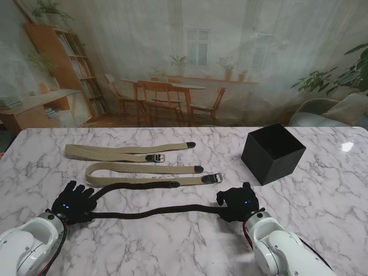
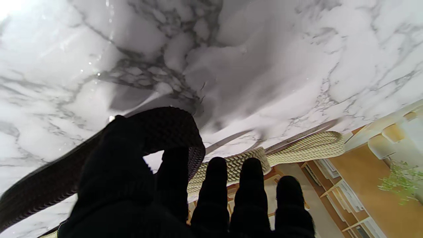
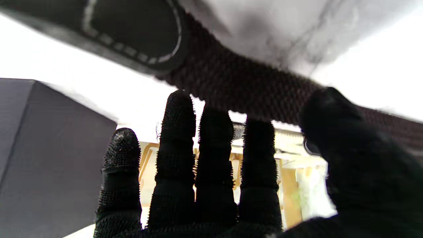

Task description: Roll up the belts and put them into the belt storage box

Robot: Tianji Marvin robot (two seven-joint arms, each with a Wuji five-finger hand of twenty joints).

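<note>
Nearest to me, the dark belt runs across the marble worktop between the two hands; the left hand grips its folded bend, the thumb and index finger closed on the weave while the other fingers stand straight and free beyond it (the left wrist view shows the loop curling over the index fingertip); from there the belt's second run heads right to a dark tip lying just beside the nearer tan belt. The right hand holds the belt's other end; in the right wrist view the strap crosses the tips of the three middle fingers with the thumb pressed against it, and the little finger stays clear. Farther from me lies the nearer tan belt, doubled flat, its buckle toward the right; beyond that the farther tan belt is doubled the same way. The black belt storage box stands right of both tan belts, well apart from them, near the right hand's far side.
</note>
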